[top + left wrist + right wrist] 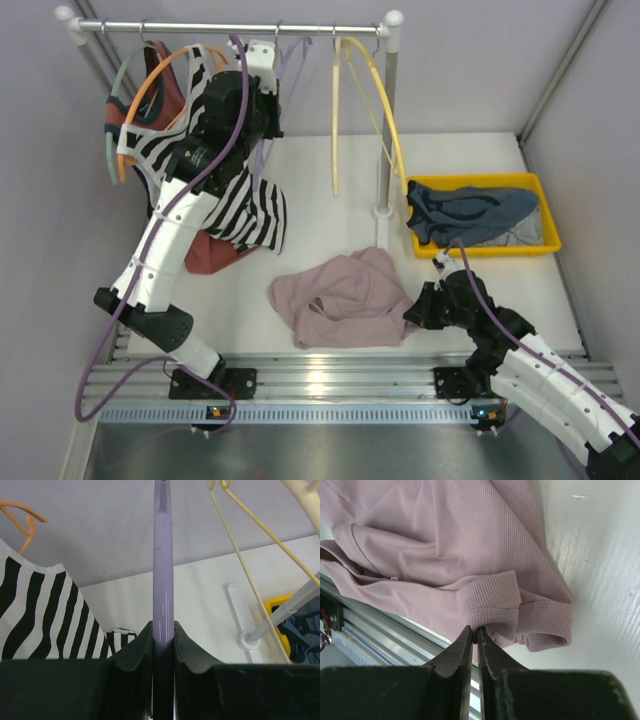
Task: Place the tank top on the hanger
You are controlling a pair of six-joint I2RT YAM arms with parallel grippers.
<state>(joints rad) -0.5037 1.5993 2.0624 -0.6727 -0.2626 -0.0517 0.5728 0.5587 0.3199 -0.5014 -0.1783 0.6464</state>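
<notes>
The left gripper (162, 636) is pinching the hanger (163, 570), with a dark pad pressed on either side of the thin lavender bar. The bar runs straight up out of the grip toward the rail (240, 27). The striped top (40, 615) hangs just to its left and the pale yellow hangers (250, 565) to its right.

The right gripper (476, 634) has its jaws pressed almost together on a ribbed fold at the hem of the tank top (435, 545). The tank top lies crumpled on the tabletop (600, 555), near the front edge and between the two arms.

The hem is caught only at the very fingertips, so I judge it may slip free once the cloth's weight comes on. With the garment bunched, a strap opening will be hard to find. The smooth, narrow bar could swivel in the pads, and lifting the hanger away could snag the striped top or a yellow hanger.

The left arm rises from its near-left base, bends at the elbow and stretches far and high to the rail. The right arm stays low and folded, its wrist reaching left to the garment's right edge.
</notes>
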